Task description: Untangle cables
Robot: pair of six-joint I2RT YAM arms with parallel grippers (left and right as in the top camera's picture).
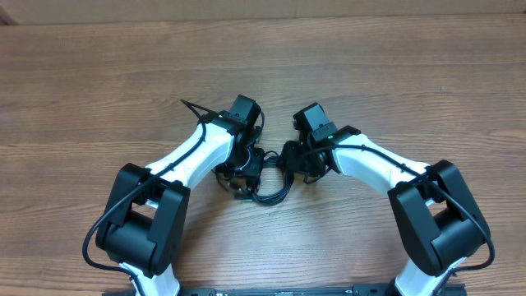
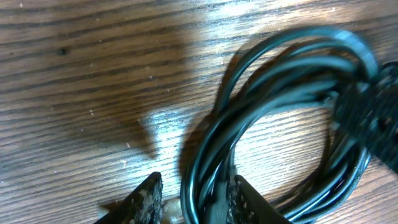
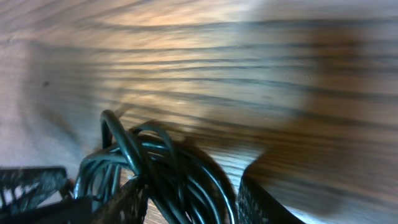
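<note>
The cables [image 1: 271,194] are thin black cords looped in a bundle on the wood table between my two arms. My left gripper [image 1: 245,174] is down at the bundle's left side. In the left wrist view its fingers [image 2: 196,190] straddle several strands [image 2: 214,155]; the strands lie against the right finger, with a gap at the left finger. My right gripper [image 1: 301,161] is at the bundle's right side. In the right wrist view its fingers [image 3: 189,199] hold a thick part of the loops [image 3: 180,180], which fills the space between them. No plug ends show.
A thin black wire runs along the left arm. A black mesh-textured part [image 3: 28,183] lies at the lower left of the right wrist view. Bare wood table [image 1: 394,74] lies beyond both arms.
</note>
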